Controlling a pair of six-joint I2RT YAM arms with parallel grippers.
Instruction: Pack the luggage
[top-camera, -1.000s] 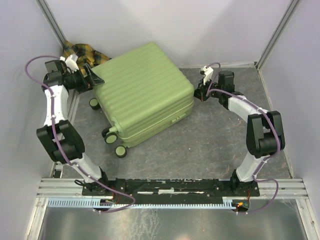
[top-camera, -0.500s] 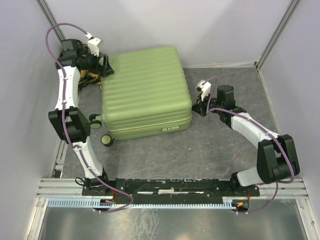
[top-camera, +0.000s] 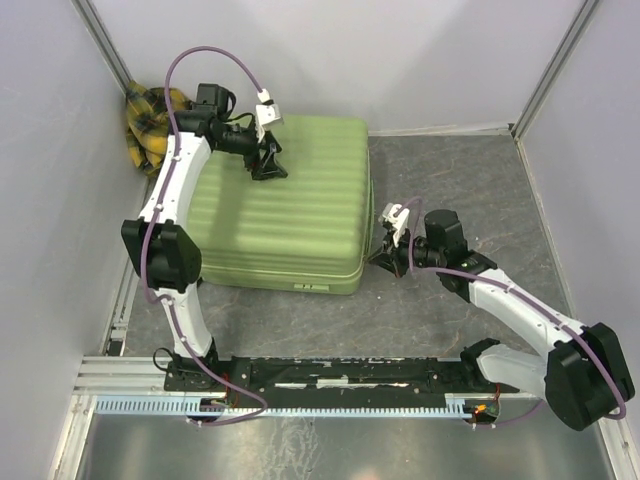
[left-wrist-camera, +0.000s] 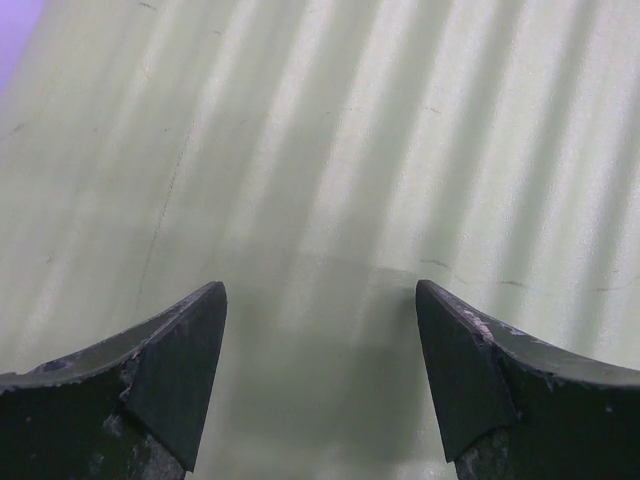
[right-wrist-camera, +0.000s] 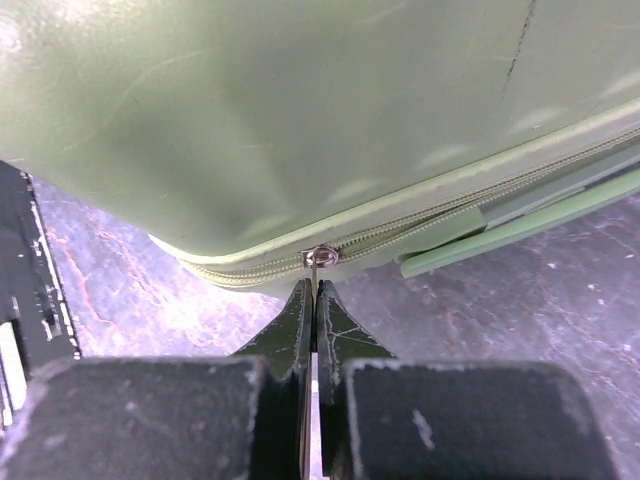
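Note:
The lime-green ribbed luggage (top-camera: 290, 205) lies flat and closed on the grey floor. My left gripper (top-camera: 268, 170) is open and is over its top shell near the far edge; the left wrist view shows only ribbed shell (left-wrist-camera: 330, 150) between the two fingertips (left-wrist-camera: 185, 340). My right gripper (top-camera: 385, 262) is at the luggage's near right corner, shut on the metal zipper pull (right-wrist-camera: 318, 262) of the side zip (right-wrist-camera: 420, 232).
A yellow and dark plaid cloth (top-camera: 148, 125) lies bunched in the far left corner by the wall. A green handle strip (right-wrist-camera: 520, 225) runs along the suitcase side. White walls enclose the floor on three sides.
The luggage has swung round and now lies square to the back wall. My left gripper moved from its far left corner to over the top shell. My right gripper moved nearer along the zip.

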